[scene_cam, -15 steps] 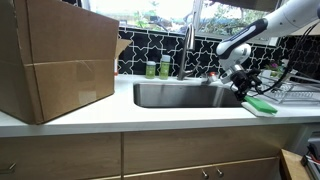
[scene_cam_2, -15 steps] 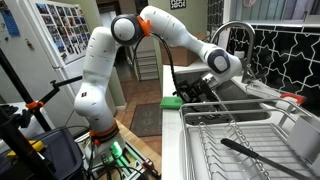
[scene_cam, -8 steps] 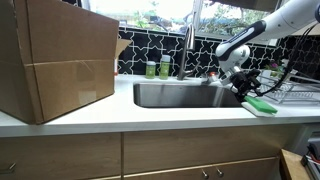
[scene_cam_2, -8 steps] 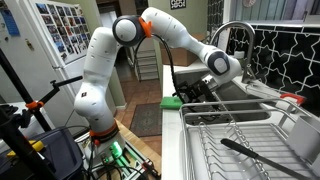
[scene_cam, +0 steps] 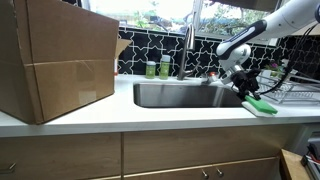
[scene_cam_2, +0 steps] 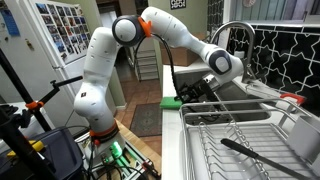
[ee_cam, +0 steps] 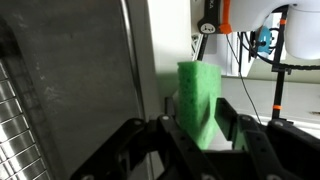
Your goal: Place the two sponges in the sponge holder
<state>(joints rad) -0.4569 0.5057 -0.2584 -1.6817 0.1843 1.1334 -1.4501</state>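
Note:
A bright green sponge (scene_cam: 263, 104) lies on the counter at the right end of the sink, beside the dish rack. It also shows as a green patch (scene_cam_2: 171, 101) at the counter's edge. My gripper (scene_cam: 247, 96) reaches down onto it. In the wrist view the sponge (ee_cam: 198, 95) stands between the two black fingers, and my gripper (ee_cam: 195, 112) is still closing in on both of its sides. I make out only this one sponge. The sponge holder is the white piece under the sponge.
A steel sink (scene_cam: 180, 96) with a tall faucet (scene_cam: 187, 45) lies left of the gripper. Two small green bottles (scene_cam: 158, 68) stand behind it. A big cardboard box (scene_cam: 55, 65) fills the counter's left. A wire dish rack (scene_cam_2: 240, 140) holds a black utensil (scene_cam_2: 250, 150).
The fingers have drawn in from wide open toward the green sponge. The arm and the sponge have hardly shifted.

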